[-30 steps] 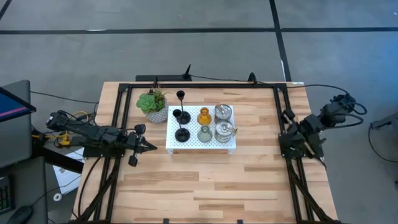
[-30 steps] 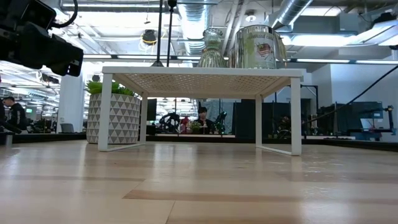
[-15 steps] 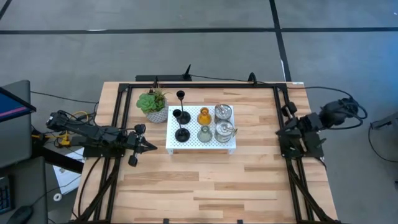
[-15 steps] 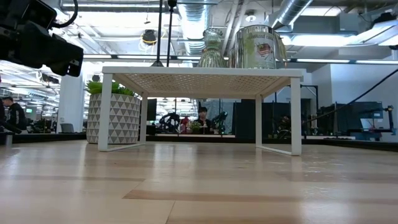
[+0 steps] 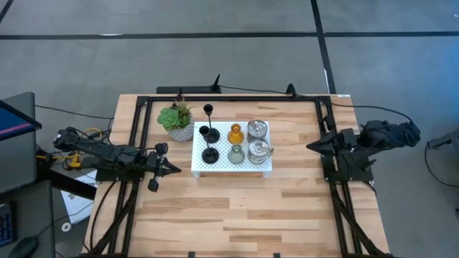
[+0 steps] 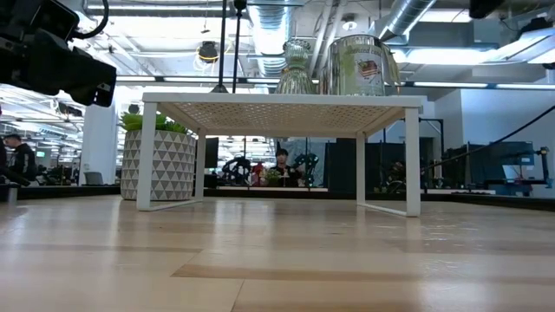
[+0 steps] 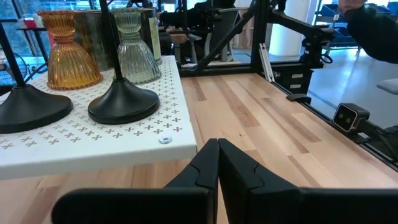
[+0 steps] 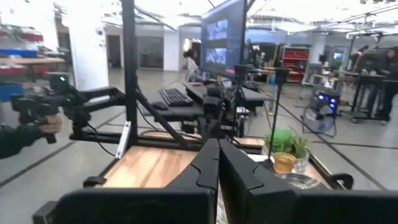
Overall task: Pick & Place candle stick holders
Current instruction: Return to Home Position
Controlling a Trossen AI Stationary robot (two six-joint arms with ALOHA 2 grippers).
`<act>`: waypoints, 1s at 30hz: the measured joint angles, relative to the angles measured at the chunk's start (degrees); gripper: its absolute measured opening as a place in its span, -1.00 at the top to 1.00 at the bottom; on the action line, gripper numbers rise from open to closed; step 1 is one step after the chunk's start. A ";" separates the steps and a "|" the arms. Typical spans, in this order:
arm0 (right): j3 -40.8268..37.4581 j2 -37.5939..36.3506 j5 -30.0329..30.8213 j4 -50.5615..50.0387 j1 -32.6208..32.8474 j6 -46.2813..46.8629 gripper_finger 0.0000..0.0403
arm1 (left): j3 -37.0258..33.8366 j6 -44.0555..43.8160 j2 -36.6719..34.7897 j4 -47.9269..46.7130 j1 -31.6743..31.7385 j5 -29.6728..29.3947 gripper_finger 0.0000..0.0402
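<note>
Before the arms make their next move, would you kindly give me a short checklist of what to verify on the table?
1. All candle stick holders standing on the white platform: ok.
2. The left end effector shut, empty, apart from the platform: ok.
3. The right end effector shut, empty, apart from the platform: ok.
4. The potted plant upright beside the platform: ok.
</note>
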 joint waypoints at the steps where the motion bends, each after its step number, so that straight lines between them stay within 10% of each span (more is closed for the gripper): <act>1: -0.02 -0.16 -0.82 0.04 -0.60 0.36 1.00 | 0.00 0.02 0.00 0.00 0.01 0.00 0.96; 30: -3.26 -13.87 -4.36 -7.28 -3.35 7.29 1.00 | 0.00 -0.07 0.00 -0.02 0.01 0.00 0.96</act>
